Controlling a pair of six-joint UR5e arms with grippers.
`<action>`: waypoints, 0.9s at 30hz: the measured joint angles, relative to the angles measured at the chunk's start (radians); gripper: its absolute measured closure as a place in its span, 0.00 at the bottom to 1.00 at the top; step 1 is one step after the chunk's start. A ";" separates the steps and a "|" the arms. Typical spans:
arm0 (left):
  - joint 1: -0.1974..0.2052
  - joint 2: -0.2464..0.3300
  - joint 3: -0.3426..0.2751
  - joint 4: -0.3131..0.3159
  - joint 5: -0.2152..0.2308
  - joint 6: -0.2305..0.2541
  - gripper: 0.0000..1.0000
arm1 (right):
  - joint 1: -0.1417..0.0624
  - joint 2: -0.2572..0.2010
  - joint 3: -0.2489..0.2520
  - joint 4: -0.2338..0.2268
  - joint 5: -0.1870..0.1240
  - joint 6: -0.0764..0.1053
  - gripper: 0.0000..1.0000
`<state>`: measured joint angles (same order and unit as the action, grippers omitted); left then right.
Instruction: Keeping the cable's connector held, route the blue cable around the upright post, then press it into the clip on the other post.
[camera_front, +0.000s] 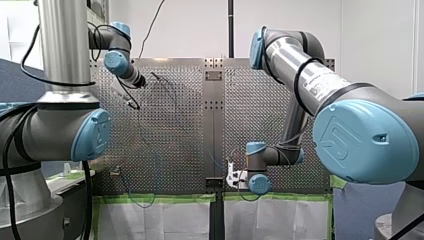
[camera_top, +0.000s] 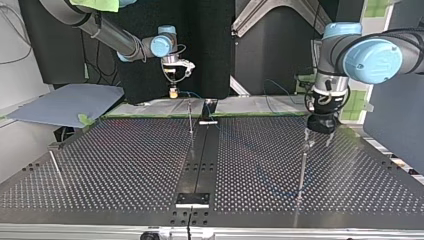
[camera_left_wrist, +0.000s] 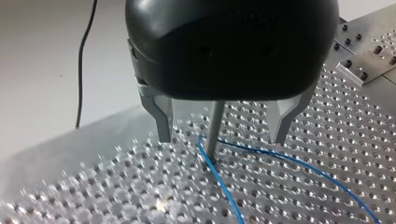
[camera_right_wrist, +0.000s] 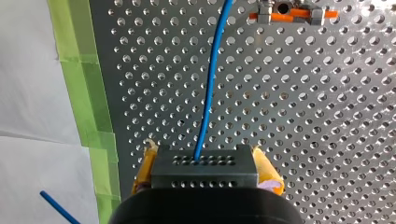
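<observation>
**Cable bent around the post, clip not yet reached**

My left gripper (camera_left_wrist: 222, 139) stands over the upright post (camera_left_wrist: 215, 126). Its metal fingers (camera_left_wrist: 163, 116) are wide open, one on each side of the post, and they hold nothing. The blue cable (camera_left_wrist: 224, 186) lies on the desk (camera_top: 125, 165) and bends around the foot of this post, touching it or very nearly. My right gripper (camera_right_wrist: 204, 150) has its yellow pads (camera_right_wrist: 266, 170) closed on the grey connector (camera_right_wrist: 204, 172). From the connector the cable runs out over the desk.

I judge that the routing around the post is the step in hand, perhaps almost done, and that the pressing into the clip is not begun. The next move calls for my left fingers to go lower and close on the cable just past the post. They should then carry it to the clip, with the connector held in my right gripper. I cannot tell for sure which post has the clip. An orange fitting (camera_right_wrist: 292, 15) ahead of my right gripper may be it.

The post is close to one of the desk's edges, with bare perforated plate around it. Two other thin posts, one at the middle seam (camera_top: 190, 120) and one near the opposite side edge (camera_top: 56, 167), are well apart from it. My right gripper is beside the edge with green tape (camera_right_wrist: 88, 93), so it has little room outward there.
</observation>
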<state>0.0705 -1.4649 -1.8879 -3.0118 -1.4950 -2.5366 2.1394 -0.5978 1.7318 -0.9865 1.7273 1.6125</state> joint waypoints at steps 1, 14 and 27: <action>-0.001 0.007 0.000 -0.007 -0.004 0.007 0.00 | 0.000 0.000 0.000 0.000 0.000 0.000 1.00; 0.006 0.120 0.019 -0.072 0.054 0.120 0.00 | -0.002 0.000 0.000 0.001 -0.001 0.004 1.00; 0.008 0.114 0.128 -0.169 0.077 0.234 0.00 | -0.003 0.000 -0.001 0.003 -0.002 0.004 1.00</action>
<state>0.0783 -1.3508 -1.7595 -3.1808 -1.4179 -2.3023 2.1367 -0.5978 1.7313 -0.9836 1.7258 1.6168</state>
